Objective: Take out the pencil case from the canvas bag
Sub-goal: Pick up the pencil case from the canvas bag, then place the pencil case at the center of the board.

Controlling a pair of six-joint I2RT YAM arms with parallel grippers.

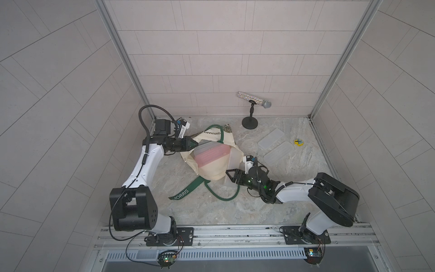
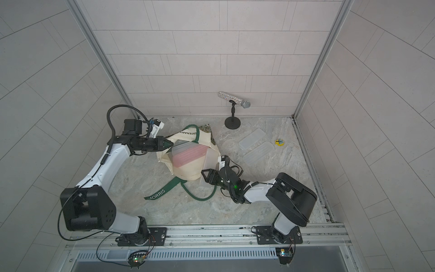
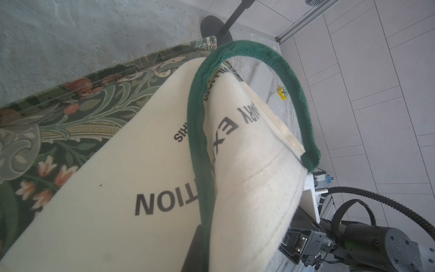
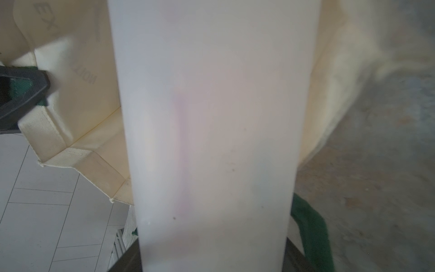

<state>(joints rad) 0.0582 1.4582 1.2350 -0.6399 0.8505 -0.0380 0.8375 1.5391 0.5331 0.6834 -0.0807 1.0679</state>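
Moving the frosted pencil case point(image 1: 233, 160) away from the bag seems best — the right gripper point(image 1: 229, 175) clamps it across its sides, above the opening of the canvas bag point(image 1: 211, 173), whose rim the left gripper point(image 1: 195, 143) pinches tight.

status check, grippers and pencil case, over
left gripper shut on canvas bag rim. right gripper shut on frosted pencil case, held above bag opening. pink case in bag.
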